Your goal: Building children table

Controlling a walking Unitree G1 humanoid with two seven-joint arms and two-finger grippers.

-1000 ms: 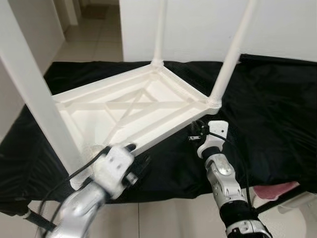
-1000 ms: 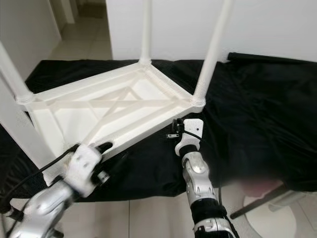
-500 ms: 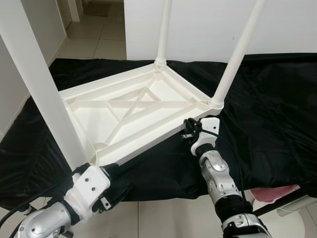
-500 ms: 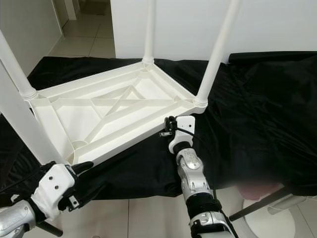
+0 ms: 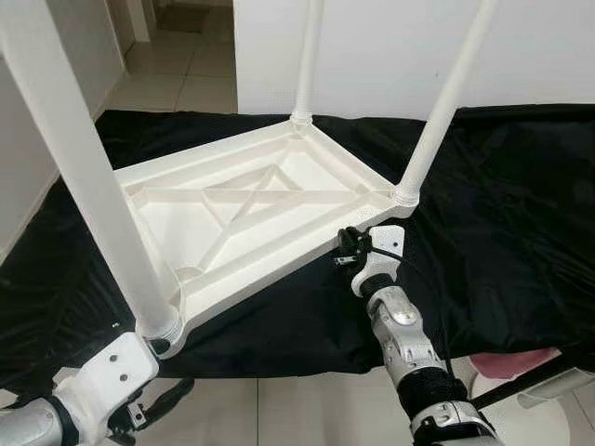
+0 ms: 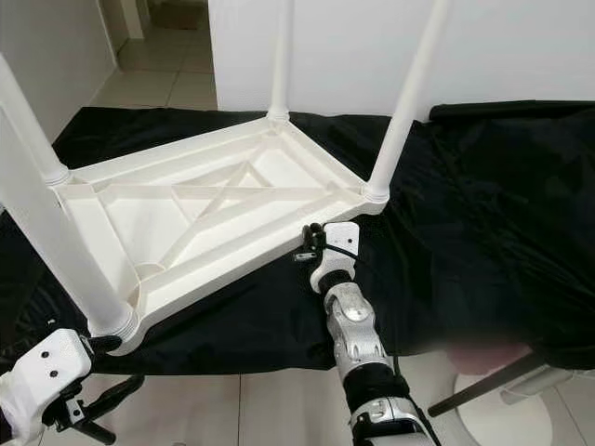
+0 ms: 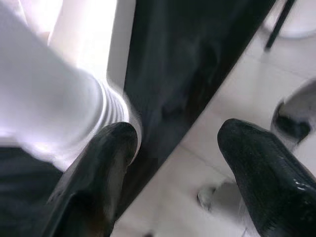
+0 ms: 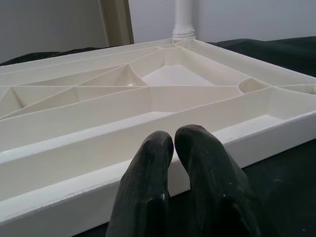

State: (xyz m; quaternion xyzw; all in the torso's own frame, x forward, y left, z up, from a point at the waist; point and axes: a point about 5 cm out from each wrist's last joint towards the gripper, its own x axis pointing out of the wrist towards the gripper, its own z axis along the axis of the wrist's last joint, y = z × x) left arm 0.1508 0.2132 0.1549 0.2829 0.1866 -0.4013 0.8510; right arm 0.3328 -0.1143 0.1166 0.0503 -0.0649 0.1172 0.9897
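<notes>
While table (image 5: 251,209) lies inverted | R hand (image 8: 183,148) together at rim | L hand (image 7: 173,143) apart nr leg (image 5: 93,195)

A black cloth (image 5: 502,186) lies spread over a low surface, rumpled and glossy, its near edge hanging down to a pale tiled floor (image 5: 307,409). A white wall (image 5: 372,56) rises behind it. At the lower right sit a pink item (image 5: 516,360) (too blurred to identify) and a dark slanted bar (image 5: 539,376).
</notes>
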